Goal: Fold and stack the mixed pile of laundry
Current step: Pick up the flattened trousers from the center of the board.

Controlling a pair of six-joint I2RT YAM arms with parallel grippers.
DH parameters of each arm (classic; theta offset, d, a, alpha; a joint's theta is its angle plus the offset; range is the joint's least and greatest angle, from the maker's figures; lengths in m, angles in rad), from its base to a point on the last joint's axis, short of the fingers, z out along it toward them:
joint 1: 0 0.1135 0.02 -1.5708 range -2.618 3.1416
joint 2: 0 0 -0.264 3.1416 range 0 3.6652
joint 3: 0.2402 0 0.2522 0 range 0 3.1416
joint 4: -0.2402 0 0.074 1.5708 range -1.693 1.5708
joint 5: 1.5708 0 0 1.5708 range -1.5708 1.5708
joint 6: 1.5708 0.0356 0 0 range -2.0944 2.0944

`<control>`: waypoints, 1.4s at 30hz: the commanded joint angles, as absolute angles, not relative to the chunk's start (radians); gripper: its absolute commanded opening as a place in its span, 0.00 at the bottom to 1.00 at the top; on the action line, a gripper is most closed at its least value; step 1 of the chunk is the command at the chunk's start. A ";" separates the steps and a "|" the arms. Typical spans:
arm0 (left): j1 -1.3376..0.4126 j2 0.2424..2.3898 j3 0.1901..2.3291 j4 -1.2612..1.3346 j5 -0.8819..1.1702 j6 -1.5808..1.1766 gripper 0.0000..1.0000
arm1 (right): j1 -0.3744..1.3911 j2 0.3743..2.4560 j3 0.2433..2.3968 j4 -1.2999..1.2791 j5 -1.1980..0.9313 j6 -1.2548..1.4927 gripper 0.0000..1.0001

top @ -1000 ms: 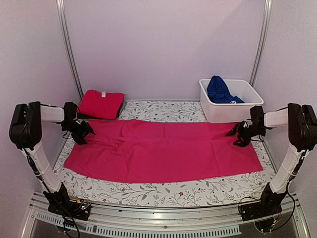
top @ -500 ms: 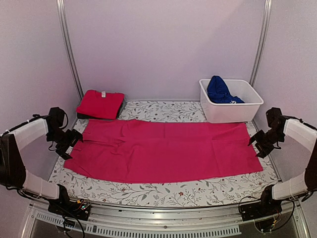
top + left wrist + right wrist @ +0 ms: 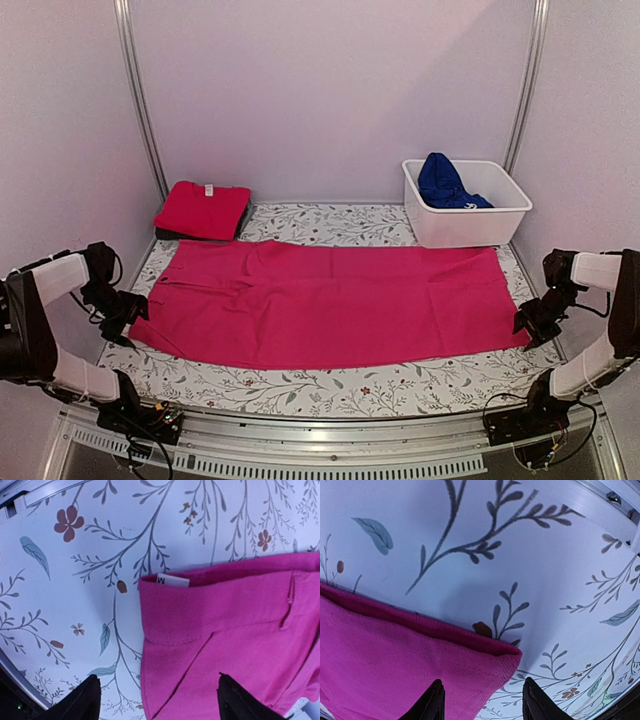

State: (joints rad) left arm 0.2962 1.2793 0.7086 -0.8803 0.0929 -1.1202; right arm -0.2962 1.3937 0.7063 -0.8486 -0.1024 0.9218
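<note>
Looking down from the top view, the magenta-pink garment (image 3: 330, 305) lies spread flat and wide across the floral cloth (image 3: 330, 392), and everything else is placed against it. The left arm is folded low beside its left end, elbow out and wrist dipped, so the left gripper (image 3: 120, 312) hangs just off the near-left corner. The right arm mirrors that pose, with the right gripper (image 3: 530, 325) low at the near-right corner. Behind the garment's far-left end sits the folded red tee (image 3: 203, 208), with a dark layer showing under it. Behind the far-right end stands the white tub (image 3: 465, 226) with the royal blue garment (image 3: 443, 182) bunched inside.

From the left wrist, the camera looks straight down on the garment's corner (image 3: 235, 625), where a white size tag (image 3: 173, 580) peeks from the hem. The two dark fingertips (image 3: 87, 701) stand wide apart and released, one over bare floral print and the other over pink fabric (nothing is pinched between them).

From the right wrist, the garment's folded corner (image 3: 395, 655) points in between the fingertips (image 3: 432, 702). The jaws are parted and straddle that corner. Whether the pads touch the fabric I cannot tell.
</note>
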 commanded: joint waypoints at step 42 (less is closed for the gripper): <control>0.392 1.510 0.724 -0.709 0.096 -0.997 0.06 | -0.314 1.325 0.703 -0.727 -0.109 0.849 0.00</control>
